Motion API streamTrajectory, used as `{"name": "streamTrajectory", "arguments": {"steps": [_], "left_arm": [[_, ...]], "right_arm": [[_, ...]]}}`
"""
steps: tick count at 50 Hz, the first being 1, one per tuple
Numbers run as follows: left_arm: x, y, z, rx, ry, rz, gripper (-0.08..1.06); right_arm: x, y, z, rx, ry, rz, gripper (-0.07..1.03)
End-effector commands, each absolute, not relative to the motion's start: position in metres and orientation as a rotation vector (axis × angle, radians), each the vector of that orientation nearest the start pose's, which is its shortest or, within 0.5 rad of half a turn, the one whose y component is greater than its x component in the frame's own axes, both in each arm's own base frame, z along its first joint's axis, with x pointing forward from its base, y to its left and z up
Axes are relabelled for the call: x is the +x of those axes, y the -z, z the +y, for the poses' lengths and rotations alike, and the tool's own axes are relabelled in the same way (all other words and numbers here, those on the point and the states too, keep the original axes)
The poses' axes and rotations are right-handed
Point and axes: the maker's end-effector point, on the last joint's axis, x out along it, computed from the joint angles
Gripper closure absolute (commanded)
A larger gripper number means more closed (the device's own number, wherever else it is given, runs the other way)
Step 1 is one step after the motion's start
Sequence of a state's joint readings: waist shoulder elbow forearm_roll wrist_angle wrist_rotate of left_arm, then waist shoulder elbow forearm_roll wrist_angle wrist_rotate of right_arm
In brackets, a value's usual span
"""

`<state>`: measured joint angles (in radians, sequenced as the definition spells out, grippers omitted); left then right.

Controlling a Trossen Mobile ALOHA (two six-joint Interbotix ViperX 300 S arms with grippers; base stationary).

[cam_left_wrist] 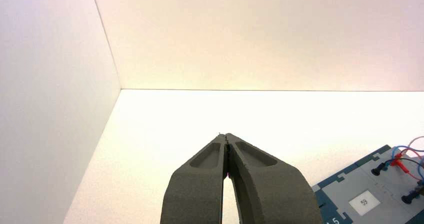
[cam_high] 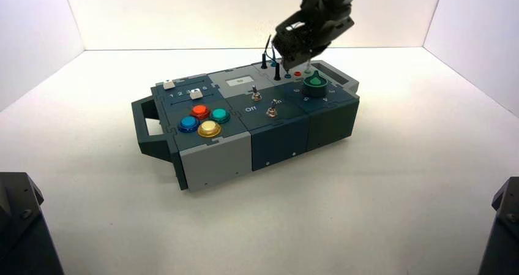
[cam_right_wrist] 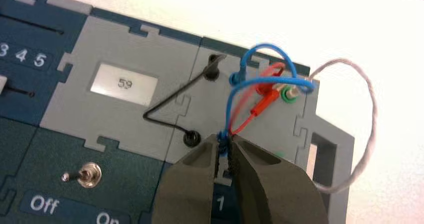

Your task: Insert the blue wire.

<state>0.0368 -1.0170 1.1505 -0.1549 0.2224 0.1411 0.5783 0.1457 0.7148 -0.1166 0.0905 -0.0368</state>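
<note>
Wire, thin blue cable (cam_right_wrist: 267, 80): far plug (cam_right_wrist: 237, 78) seated; near one, I judge, unfinished.
Black right gripper (cam_right_wrist: 224, 138): I pinch the near blue plug (cam_right_wrist: 223, 145) over the grey panel (cam_right_wrist: 172, 104).
Black left gripper (cam_left_wrist: 225, 135): parked left, pressed together.

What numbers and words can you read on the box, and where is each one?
"59": on the white label on the grey panel.
"3", "4", "5": beside the slider slots, on the dark blue panel.
"Off" and "On": by the metal switch.
"1": on the dark panel next to the right gripper.
"1", "2": by the sliders too, in the high view.
The other marks near the green knob are too small to read surely.
</note>
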Motion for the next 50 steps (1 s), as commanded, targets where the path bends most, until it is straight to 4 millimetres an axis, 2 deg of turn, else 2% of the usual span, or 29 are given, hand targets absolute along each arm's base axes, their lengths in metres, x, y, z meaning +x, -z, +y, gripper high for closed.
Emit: {"name": "streamTrajectory", "arguments": {"steps": [1,16,38,50], "left_arm": [[0.243,-0.243,0.006,-0.021,-0.019,0.329,1.01],[0.243,-0.243,0.006,-0.022,-0.018,0.33,1.01],[0.243,-0.243,0.006,-0.021,-0.018,0.33,1.01],[0.242,-0.244,0.006,-0.022,-0.018,0.327,1.01]], "right_arm": [[0.335,-0.05,0.218,-0.412,-0.596,0.873,0.98],[0.332,-0.05,0.216,-0.415,-0.597,0.878,0.98],[0.331,-0.039,0.215,-0.425,-0.592,0.921,0.98],[0.331,-0.025,0.217,-0.465,-0.592,0.999,0.98]]}}
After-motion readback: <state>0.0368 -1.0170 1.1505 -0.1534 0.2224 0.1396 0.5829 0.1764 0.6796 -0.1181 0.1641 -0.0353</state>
